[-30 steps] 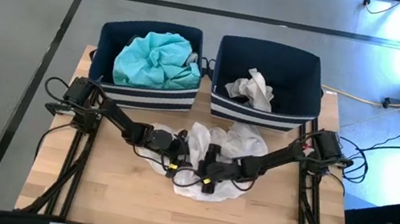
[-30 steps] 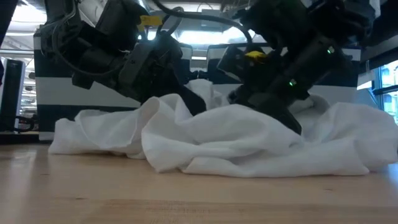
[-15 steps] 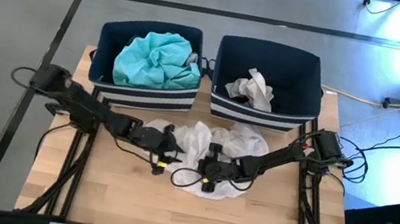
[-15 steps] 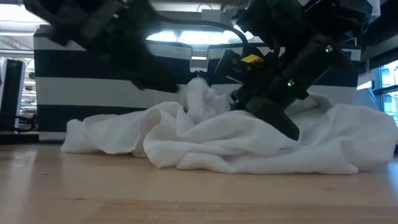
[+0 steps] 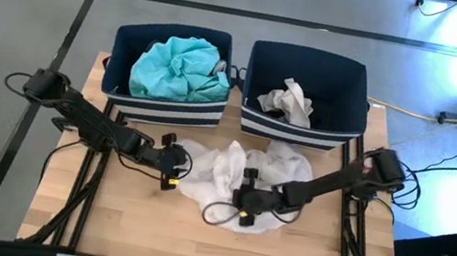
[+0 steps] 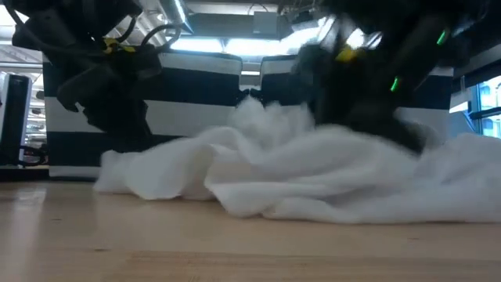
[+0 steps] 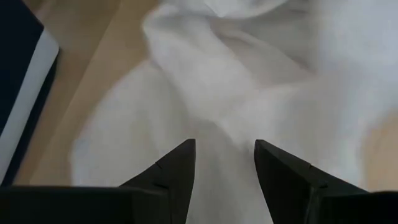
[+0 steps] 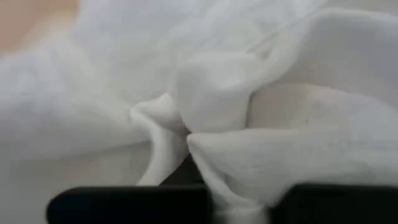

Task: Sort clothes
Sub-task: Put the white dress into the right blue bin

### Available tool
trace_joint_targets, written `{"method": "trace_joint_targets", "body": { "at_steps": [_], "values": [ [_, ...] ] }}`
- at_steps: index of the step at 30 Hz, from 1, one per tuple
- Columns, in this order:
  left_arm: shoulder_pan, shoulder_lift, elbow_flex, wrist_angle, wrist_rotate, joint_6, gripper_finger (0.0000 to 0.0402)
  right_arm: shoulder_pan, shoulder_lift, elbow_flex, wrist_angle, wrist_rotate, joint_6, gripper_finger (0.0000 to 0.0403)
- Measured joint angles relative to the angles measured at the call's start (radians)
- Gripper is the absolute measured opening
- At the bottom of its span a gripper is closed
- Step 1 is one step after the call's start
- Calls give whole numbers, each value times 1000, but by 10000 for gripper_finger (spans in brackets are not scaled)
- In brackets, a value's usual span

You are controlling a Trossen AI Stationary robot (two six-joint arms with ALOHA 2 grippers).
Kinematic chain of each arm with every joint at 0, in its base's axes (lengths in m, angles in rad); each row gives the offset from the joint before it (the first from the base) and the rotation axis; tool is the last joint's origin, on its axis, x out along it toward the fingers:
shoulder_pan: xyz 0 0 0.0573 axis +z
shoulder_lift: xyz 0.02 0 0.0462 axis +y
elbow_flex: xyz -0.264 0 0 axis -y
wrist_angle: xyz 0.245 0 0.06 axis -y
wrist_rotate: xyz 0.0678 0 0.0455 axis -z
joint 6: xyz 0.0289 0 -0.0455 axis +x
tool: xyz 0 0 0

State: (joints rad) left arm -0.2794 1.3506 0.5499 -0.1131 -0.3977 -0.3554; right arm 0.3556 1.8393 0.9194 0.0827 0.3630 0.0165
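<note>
A crumpled white garment (image 5: 236, 168) lies on the wooden table in front of the two bins; in the low view it is a heap (image 6: 297, 168). My right gripper (image 5: 247, 197) sits low on the garment's near middle, shut on its cloth. My left gripper (image 5: 170, 161) stands open at the garment's left edge, its two fingers (image 7: 179, 167) over the white cloth with nothing between them. A teal garment (image 5: 179, 64) fills the left bin. A small white and dark garment (image 5: 287, 101) lies in the right bin. My right gripper has a bunched fold of the white garment (image 8: 186, 134), several layers gathered at its fingers. The cloth covers the fingertips in the wrist view, so the exact pinch is hidden. The arm comes in low from the table's right. Most of the garment still lies on the table.
Two navy bins with white stripes (image 5: 163, 103) (image 5: 298, 129) stand side by side along the table's far edge. Bare wood (image 5: 191, 243) lies near the front edge. A loose cable loop (image 5: 216, 212) trails beside my right gripper.
My left gripper has drawn back toward the table's left edge, off the garment's middle to its left edge. My right gripper has closed on the cloth and risen slightly. The garment's left edge has slid to the right and the heap has bunched up.
</note>
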Motion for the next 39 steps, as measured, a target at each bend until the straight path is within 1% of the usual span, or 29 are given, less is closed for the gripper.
{"method": "trace_joint_targets", "body": {
  "at_steps": [3, 7, 9, 13, 17, 21, 29, 36, 39],
  "values": [
    [3, 0, -1, -10, 0, -5, 155, 22, -95, 5, -13, 37, -4, 22],
    [4, 0, -2, -11, -2, -5, 155, 23, -208, 20, -86, 54, -25, 18],
    [4, 0, -2, -12, -2, -5, 155, 23, -264, 54, -155, 74, -28, 18],
    [5, -1, -2, -17, -2, -4, 155, 24, -328, 165, -322, 157, -78, 18],
    [5, -1, -2, -26, -4, -5, 155, 24, -344, 318, -477, 259, -154, 18],
    [5, -1, -2, -35, -5, -5, 155, 22, -345, 477, -576, 354, -239, 18],
    [5, -1, -2, -36, -4, -5, 155, -18, -345, 767, -618, 460, -426, 18],
    [5, -1, -2, -35, -4, -5, 155, -101, -345, 989, -605, 567, -591, 18],
    [5, -1, -2, -35, -3, -5, 155, -141, -345, 1070, -570, 587, -650, 19]
  ]
}}
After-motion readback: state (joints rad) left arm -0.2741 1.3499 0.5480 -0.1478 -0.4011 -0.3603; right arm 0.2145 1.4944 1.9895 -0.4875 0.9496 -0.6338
